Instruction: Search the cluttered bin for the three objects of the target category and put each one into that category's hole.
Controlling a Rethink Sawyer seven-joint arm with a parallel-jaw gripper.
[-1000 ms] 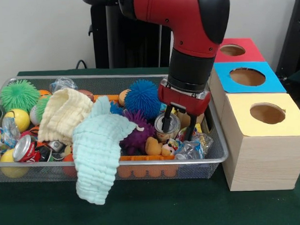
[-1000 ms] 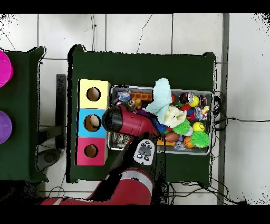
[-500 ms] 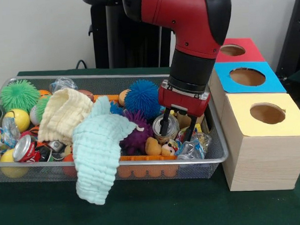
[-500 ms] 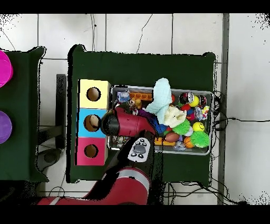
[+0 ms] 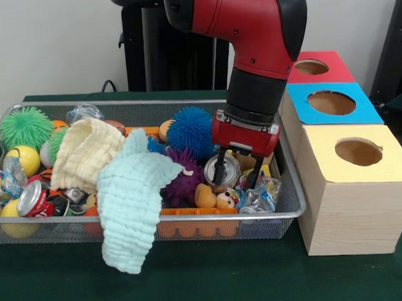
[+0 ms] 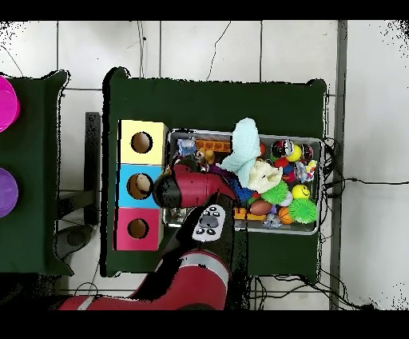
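- A bin [image 5: 294, 210] sat on the table [image 5: 213, 276], three boxes [image 5: 352, 184] just right of it.
- A cloth [image 5: 133, 200] hung over the bin's front rim.
- A can [image 5: 226, 168] lay in the bin's right end, balls [image 5: 26, 128] at its left end.

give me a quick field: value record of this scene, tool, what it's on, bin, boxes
tool: low in the bin's end nearest the boxes, one finger at a silver can's top, the other right of it
can: still in the bin, top tilted toward the camera
bin: wire mesh basket, crowded
draped over front rim: mint cloth
beside can: purple spiky ball, blue spiky ball
boxes: yellow box, blue box, red box, each with a round hole
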